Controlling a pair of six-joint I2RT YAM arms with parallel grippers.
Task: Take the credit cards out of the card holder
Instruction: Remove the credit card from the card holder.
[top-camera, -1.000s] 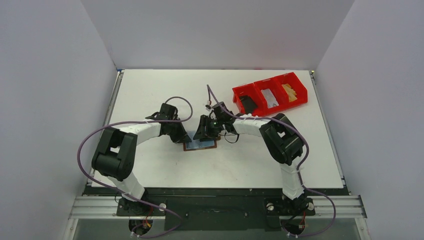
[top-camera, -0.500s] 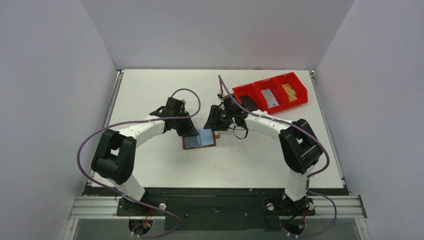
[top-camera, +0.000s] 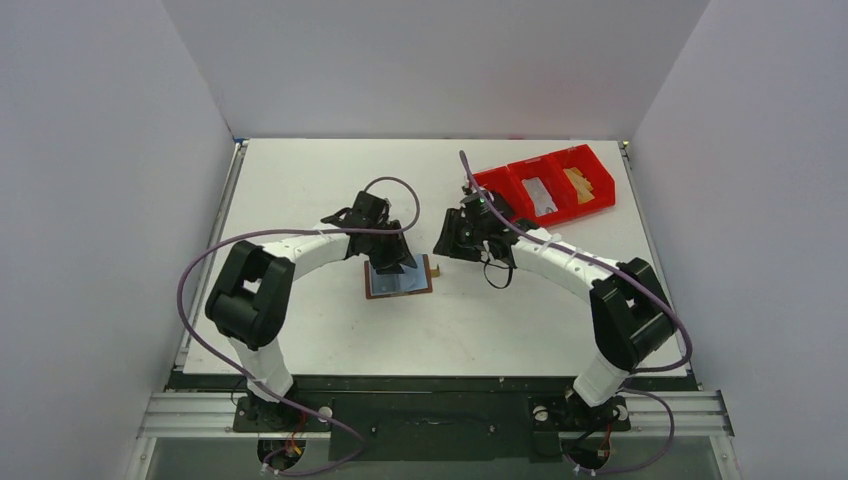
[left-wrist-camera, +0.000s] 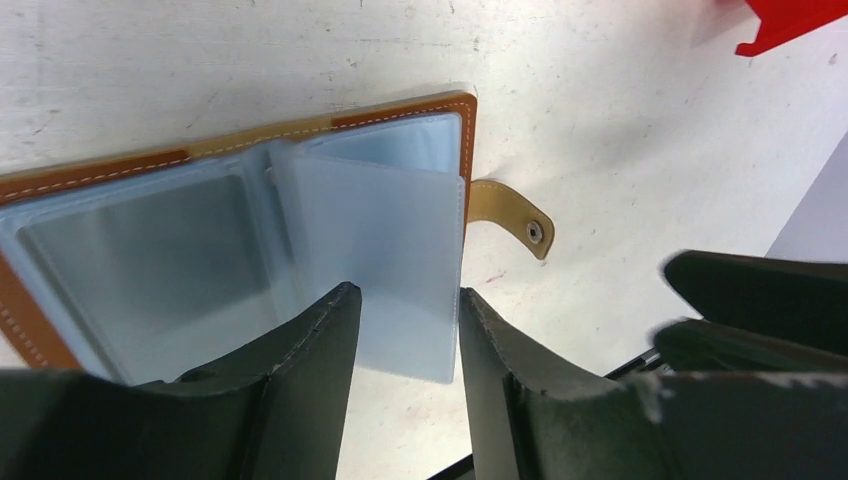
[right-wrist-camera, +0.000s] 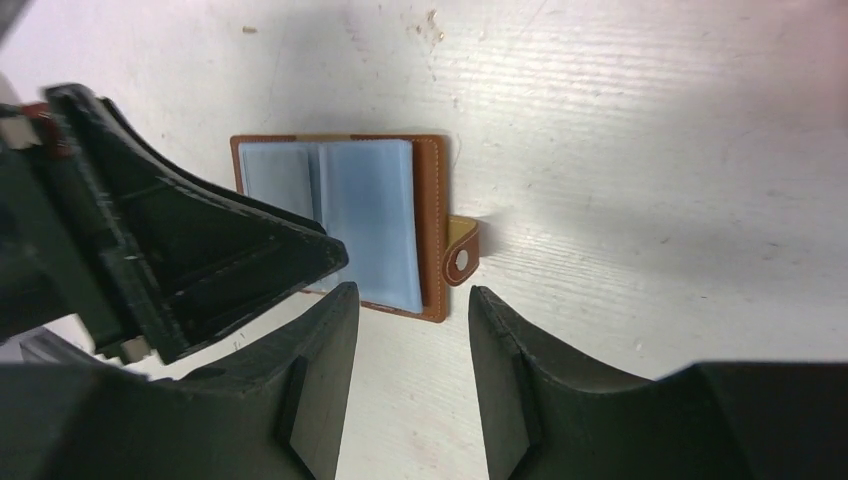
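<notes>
The brown card holder (top-camera: 410, 284) lies open and flat on the table, its pale blue sleeves (left-wrist-camera: 150, 260) facing up and its tab (left-wrist-camera: 520, 222) sticking out to the right. My left gripper (top-camera: 396, 262) hangs over its upper right part, open. In the left wrist view, one loose sleeve page (left-wrist-camera: 400, 240) shows in the gap of the left gripper (left-wrist-camera: 405, 295). My right gripper (top-camera: 447, 244) is open with nothing in it, just right of the holder (right-wrist-camera: 370, 215), and it (right-wrist-camera: 405, 292) looks back at the tab. The credit cards are out of view; the sleeves look see-through.
A red three-compartment bin (top-camera: 545, 164) stands at the back right, close behind the right arm, with small flat pieces in it. One corner of the bin (left-wrist-camera: 790, 20) shows in the left wrist view. White table surrounds the holder.
The left gripper slid right over the holder and went from shut to open. The right gripper drew back from the holder, up and to the right toward the bin.
</notes>
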